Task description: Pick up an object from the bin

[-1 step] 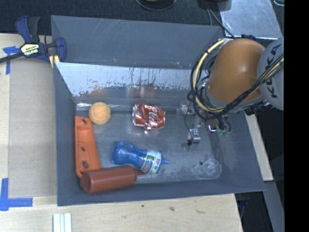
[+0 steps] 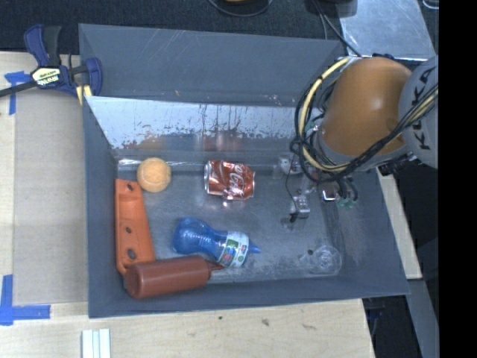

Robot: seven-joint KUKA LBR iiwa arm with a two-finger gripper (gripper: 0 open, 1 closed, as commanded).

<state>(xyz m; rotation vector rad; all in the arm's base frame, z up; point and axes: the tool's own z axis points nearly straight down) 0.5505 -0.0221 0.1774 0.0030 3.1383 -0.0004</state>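
Gripper (image 2: 299,209) hung low in the right half of the bin (image 2: 223,58), over bare floor beside the crushed red can (image 2: 229,179), its opening impossible to tell, nothing visibly in it, so the pick looked not yet made, grasp and lift left.

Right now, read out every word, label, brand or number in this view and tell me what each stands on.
"KU": dark letters on the arm's grey link; the rest of the word is cut off.
White script on the crushed red can: too blurred to read.
Print on the white and green label of the blue bottle: too small to read.
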